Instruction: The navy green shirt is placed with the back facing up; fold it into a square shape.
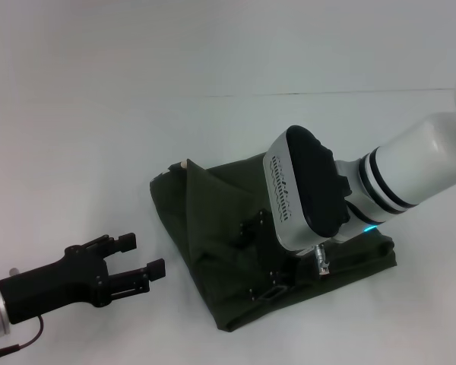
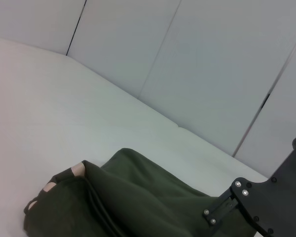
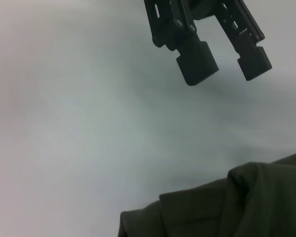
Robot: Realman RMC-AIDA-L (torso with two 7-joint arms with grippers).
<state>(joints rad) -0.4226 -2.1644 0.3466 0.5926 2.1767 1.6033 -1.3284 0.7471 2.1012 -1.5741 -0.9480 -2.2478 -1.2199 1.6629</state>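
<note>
While the navy green shirt (image 1: 213,228) lies as a folded bundle in the middle of the white table (image 1: 99,114), your right gripper (image 1: 270,285) is low on it; it is open, not gripping. Your left gripper (image 1: 140,258) waits with jaws apart just beside the shirt's left edge.

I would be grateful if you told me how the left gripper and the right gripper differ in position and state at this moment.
The left gripper hangs off the navy green shirt, over the bare white table; the right gripper is over the shirt. The left gripper is open and empty; the right gripper is open too. Both are black.
</note>
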